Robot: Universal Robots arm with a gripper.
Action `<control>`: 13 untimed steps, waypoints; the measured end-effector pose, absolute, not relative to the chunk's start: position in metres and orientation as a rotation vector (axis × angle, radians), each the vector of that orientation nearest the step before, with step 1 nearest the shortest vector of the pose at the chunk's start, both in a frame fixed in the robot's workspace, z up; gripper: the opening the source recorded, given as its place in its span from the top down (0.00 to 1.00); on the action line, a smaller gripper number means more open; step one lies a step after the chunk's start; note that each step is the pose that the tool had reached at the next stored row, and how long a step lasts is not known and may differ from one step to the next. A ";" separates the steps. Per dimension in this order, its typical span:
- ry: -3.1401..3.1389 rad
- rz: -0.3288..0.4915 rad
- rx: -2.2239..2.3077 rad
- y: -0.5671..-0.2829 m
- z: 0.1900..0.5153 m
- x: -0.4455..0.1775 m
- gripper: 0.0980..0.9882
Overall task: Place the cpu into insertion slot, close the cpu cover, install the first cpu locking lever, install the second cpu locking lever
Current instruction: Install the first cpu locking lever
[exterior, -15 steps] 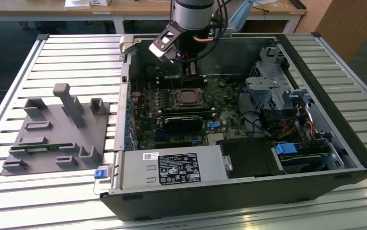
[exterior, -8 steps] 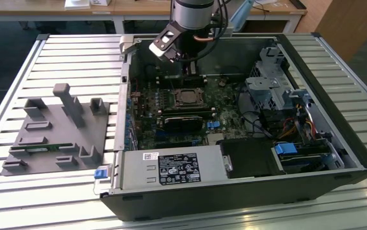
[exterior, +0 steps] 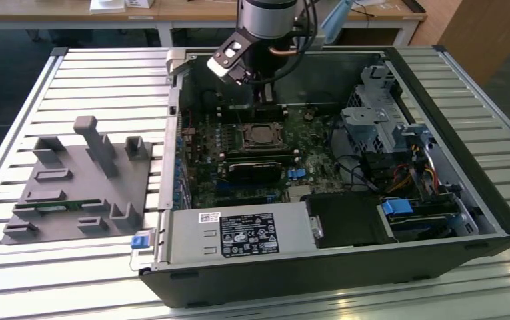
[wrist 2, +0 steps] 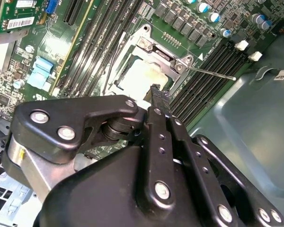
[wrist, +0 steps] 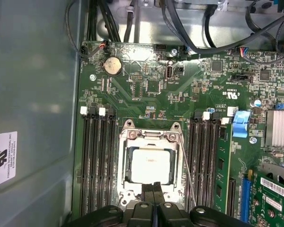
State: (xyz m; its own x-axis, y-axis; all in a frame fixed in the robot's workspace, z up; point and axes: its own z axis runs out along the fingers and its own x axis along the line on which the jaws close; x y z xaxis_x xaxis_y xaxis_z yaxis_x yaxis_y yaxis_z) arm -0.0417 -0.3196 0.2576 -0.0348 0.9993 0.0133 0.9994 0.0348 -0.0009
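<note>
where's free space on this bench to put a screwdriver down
Bare slats of the table at the exterior view's left, beyond the grey fixture; also the strip before the case. Crowded inside: tool at the cpu cover, memory slots either side.

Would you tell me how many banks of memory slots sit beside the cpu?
2: one bank between the cpu and the case wall, the other bank on the cpu's opposite side.
</note>
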 end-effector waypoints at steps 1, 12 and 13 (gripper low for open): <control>-2.252 -0.013 -2.175 -0.320 0.258 -0.042 0.99; -2.252 -0.014 -2.175 -0.320 0.270 -0.042 0.99; -2.253 -0.014 -2.175 -0.320 0.271 -0.042 0.99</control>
